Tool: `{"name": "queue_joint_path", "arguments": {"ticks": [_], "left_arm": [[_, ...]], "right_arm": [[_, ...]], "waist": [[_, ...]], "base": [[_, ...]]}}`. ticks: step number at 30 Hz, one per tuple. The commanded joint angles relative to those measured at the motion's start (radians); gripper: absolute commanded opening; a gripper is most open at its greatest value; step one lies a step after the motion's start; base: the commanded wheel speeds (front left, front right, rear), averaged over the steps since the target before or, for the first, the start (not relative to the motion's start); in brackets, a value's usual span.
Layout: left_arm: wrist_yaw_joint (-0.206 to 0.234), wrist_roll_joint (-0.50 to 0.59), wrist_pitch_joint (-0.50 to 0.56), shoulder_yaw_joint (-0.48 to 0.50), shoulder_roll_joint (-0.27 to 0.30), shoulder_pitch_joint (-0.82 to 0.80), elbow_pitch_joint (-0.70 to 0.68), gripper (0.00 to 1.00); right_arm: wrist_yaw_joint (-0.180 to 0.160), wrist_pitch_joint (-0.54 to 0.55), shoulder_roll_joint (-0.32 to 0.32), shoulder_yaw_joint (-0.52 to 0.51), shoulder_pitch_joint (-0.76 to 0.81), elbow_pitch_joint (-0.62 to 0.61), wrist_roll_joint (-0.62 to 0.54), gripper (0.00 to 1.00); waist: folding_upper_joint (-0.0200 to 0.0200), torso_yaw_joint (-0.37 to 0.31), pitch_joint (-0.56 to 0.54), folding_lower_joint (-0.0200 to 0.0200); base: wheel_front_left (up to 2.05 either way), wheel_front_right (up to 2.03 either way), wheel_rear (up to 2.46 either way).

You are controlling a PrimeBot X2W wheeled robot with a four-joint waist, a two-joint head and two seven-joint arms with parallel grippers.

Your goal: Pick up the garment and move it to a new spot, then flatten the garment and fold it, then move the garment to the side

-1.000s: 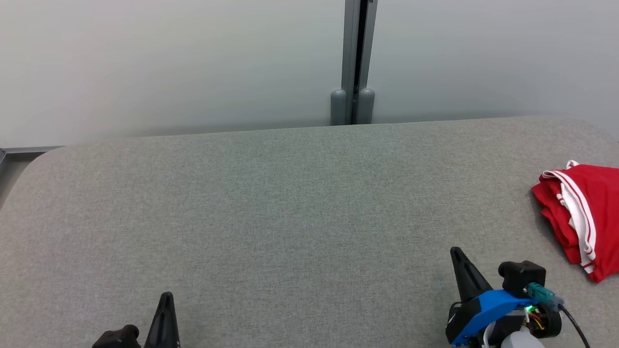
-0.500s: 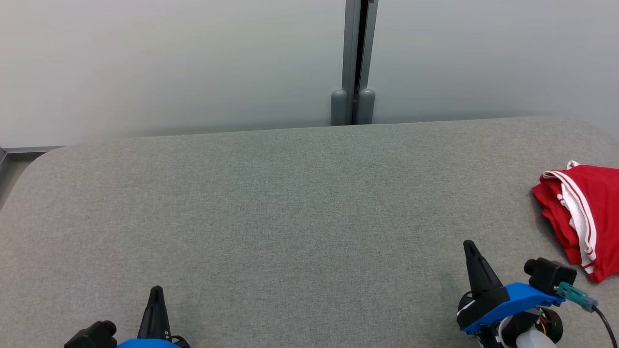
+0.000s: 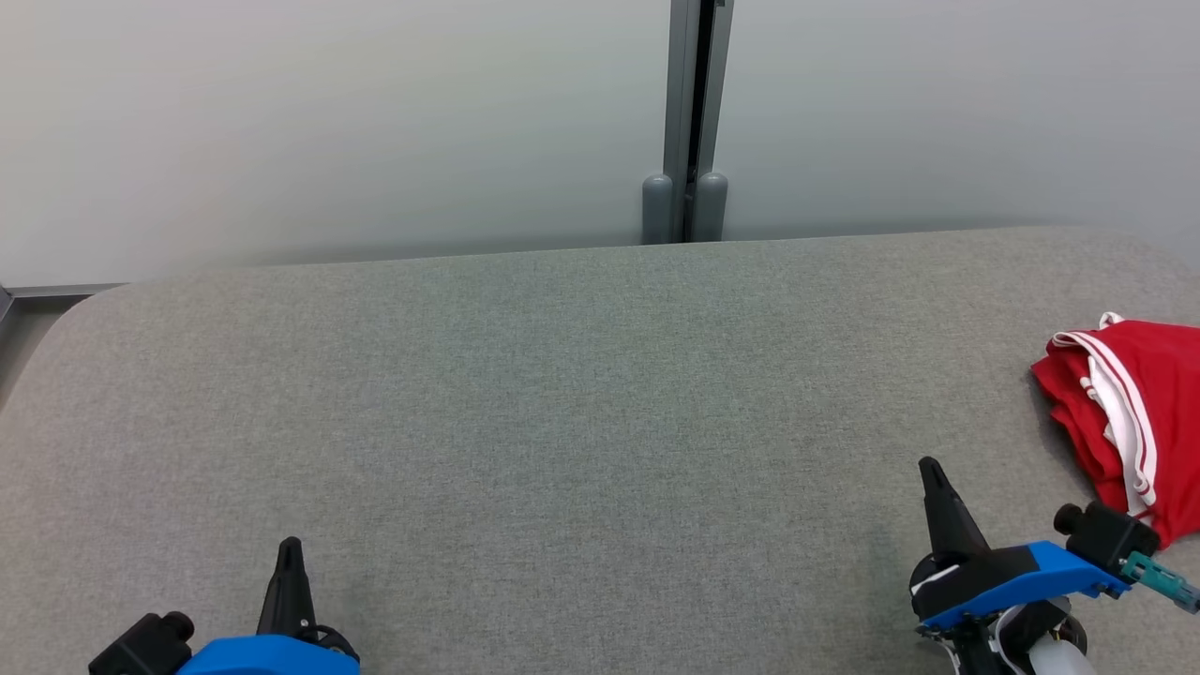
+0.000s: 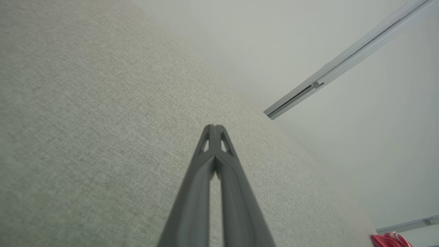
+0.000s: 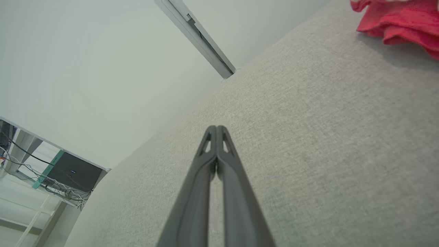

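The garment (image 3: 1139,412) is red with white stripes and lies folded at the right edge of the grey table (image 3: 562,394). It also shows in the right wrist view, garment (image 5: 401,20), and small in the left wrist view, garment (image 4: 391,240). My right gripper (image 3: 930,466) hovers at the lower right, a short way left of the garment, shut and holding nothing. My left gripper (image 3: 289,546) is at the lower left, far from the garment, shut and holding nothing. Both wrist views show the fingertips pressed together: left gripper (image 4: 214,127), right gripper (image 5: 216,128).
A pale wall with a grey vertical post (image 3: 692,122) stands behind the table's far edge. The table's left corner is rounded (image 3: 75,309). In the right wrist view, a shelf with a dark box and cables (image 5: 68,175) stands off past the table.
Both arms shifted: the right gripper moved right and slightly up the view, toward the garment; the left gripper moved left and slightly up. The garment has not moved.
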Motion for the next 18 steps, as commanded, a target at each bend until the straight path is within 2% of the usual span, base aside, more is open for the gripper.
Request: {"name": "queue_joint_path", "arguments": {"ticks": [1, 18], "left_arm": [[-0.006, -0.033, 0.010, 0.005, 0.002, -0.035, -0.019, 0.00], [-0.018, -0.237, 0.066, 0.030, 0.002, -0.059, -0.042, 0.00]], "right_arm": [[0.000, 0.010, -0.003, -0.007, 0.002, -0.025, 0.036, 0.00], [0.000, 0.066, -0.003, -0.037, 0.023, -0.086, 0.253, 0.00]], "waist": [[0.0000, 0.000, 0.000, 0.0000], [0.0000, 0.001, -0.001, 0.0000]], "base": [[0.00, 0.00, 0.00], [0.00, 0.00, 0.00]]}}
